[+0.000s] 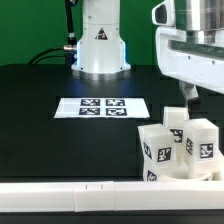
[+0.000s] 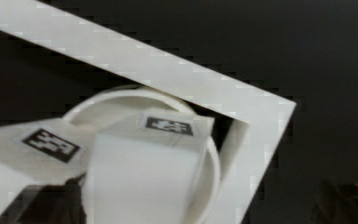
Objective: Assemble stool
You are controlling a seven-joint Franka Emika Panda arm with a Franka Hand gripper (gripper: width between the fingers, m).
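The white stool parts stand together at the exterior view's lower right, in the corner of the rail. Three stubby tagged legs show: one in front on the left (image 1: 158, 146), one on the right (image 1: 203, 141) and one behind (image 1: 176, 121). The round seat's (image 1: 186, 173) edge shows beneath them. My gripper (image 1: 188, 97) hangs just above the legs. In the wrist view the curved seat rim (image 2: 108, 101), a tagged leg (image 2: 48, 140) and another tag (image 2: 167, 125) show. A broad white part (image 2: 149, 185) lies between my dark fingers (image 2: 37, 205), which stand wide apart; the gripper (image 2: 185, 208) looks open.
The marker board (image 1: 100, 106) lies mid-table in front of the robot base (image 1: 100, 45). The long white L-shaped rail (image 1: 70, 192) runs along the near edge; its corner (image 2: 176, 75) wraps round the stool parts in the wrist view.
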